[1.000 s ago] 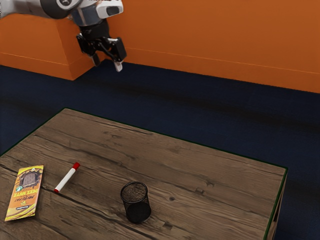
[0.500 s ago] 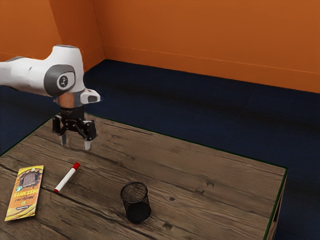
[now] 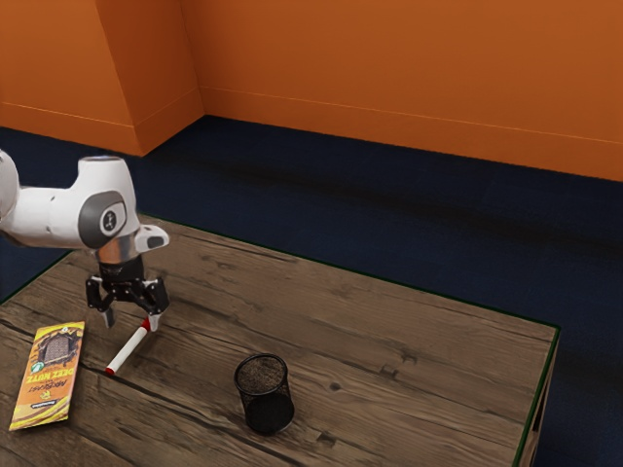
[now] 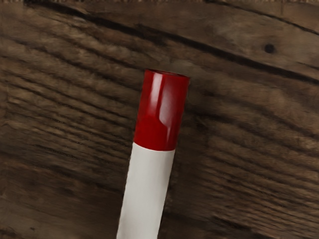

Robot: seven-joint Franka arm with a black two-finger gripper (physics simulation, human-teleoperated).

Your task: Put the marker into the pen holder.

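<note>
Above the brown wooden table (image 3: 419, 360), inward from its edge at the exterior view's left, the black two-finger gripper (image 3: 132, 326) hangs low, fingers wide apart, holding nothing. Well apart stands the black mesh pen holder (image 3: 264, 394); under the gripper lies the white, red-capped marker (image 3: 128, 349). Reaching seems in hand; next, align, lower, close. The exterior view places the holder, the wrist view the glossy cap's highlights (image 4: 162, 112)
</note>
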